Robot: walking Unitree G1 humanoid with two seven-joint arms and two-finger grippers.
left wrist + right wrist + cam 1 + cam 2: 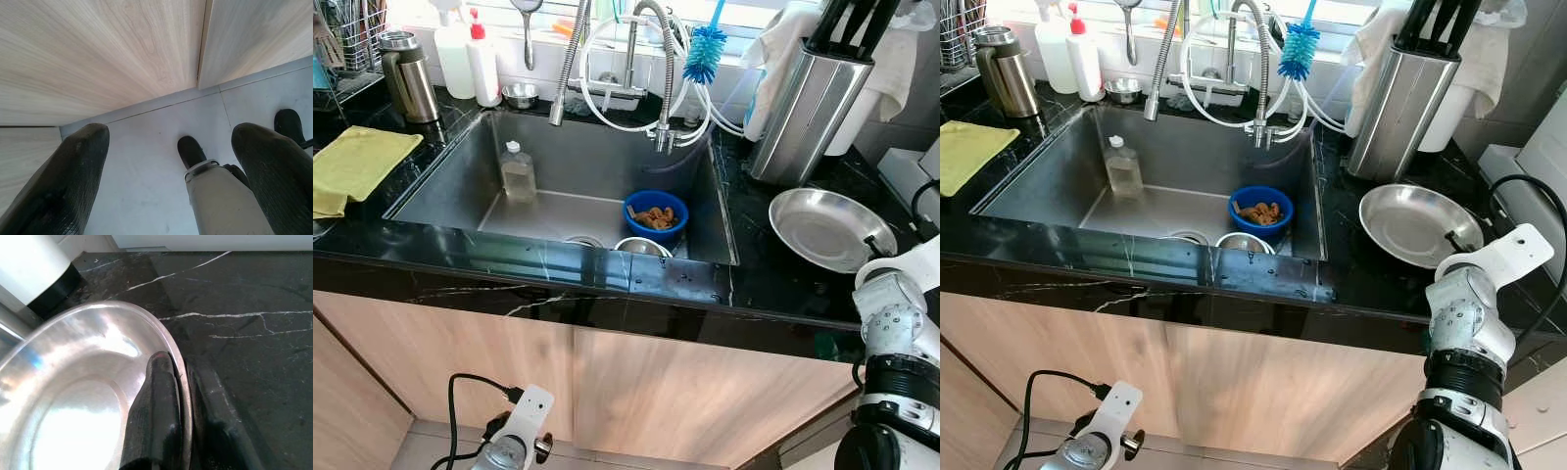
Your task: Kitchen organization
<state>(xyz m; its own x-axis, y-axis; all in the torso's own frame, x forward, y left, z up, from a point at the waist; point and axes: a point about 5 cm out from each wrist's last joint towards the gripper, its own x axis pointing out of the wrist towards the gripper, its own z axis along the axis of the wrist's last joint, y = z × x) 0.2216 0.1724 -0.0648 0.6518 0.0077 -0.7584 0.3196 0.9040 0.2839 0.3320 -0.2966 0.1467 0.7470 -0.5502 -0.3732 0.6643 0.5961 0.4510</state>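
Pinching: right gripper [182, 396] closed on the near right rim of the steel plate [822, 230], one finger inside the rim, the other outside.
Plate position: flat on the black marble counter [773, 284], right of the sink [460, 171], just in front of the steel knife block [808, 108].
Right arm: reaching from the near right corner, wrist above the counter edge.
Left gripper [171, 171]: hanging low at near left, fingers [63, 186] spread wide apart, holding nothing, pointed at the grey floor [146, 156] before the wooden cabinet doors [98, 54].
Below left gripper: robot leg [225, 196] and dark feet.
Sink contents: blue bowl [656, 215] with brownish scraps at near right, clear bottle [518, 171] upright toward the left, rim of one steel bowl and the drain at the near wall.
Far edge: faucet with spring hose [651, 69], blue bottle brush [706, 49], small steel cup [520, 95], white bottle with red cap [482, 64], steel kettle [408, 76] at far left.
Left counter: yellow cloth [352, 166] lying flat, dish rack [347, 39] behind it.
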